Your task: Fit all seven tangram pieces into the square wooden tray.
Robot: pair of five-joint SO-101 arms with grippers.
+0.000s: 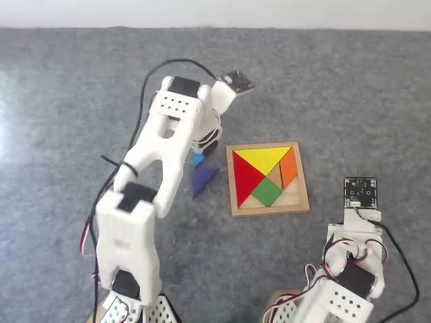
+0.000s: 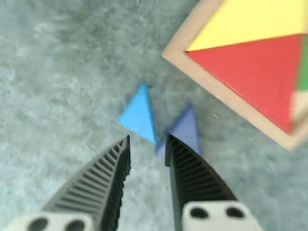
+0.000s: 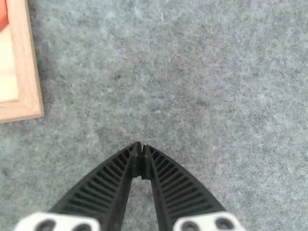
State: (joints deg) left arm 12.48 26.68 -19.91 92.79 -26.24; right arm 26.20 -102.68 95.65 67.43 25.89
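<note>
Left of the tray [image 1: 269, 209], on the carpet [image 3: 216, 72], a blue triangle [image 2: 140, 115] and a purple triangle [image 2: 185, 130] lie just beside each other. The left gripper [image 2: 148, 139] hovers over them, fingers apart and empty. A yellow triangle [image 1: 264, 158], red triangle [image 1: 246, 176], green square [image 1: 267, 192] and orange piece [image 1: 289, 168] sit in the tray. The right gripper [image 3: 141, 147], fingers together and empty, hangs above carpet near a tray corner.
</note>
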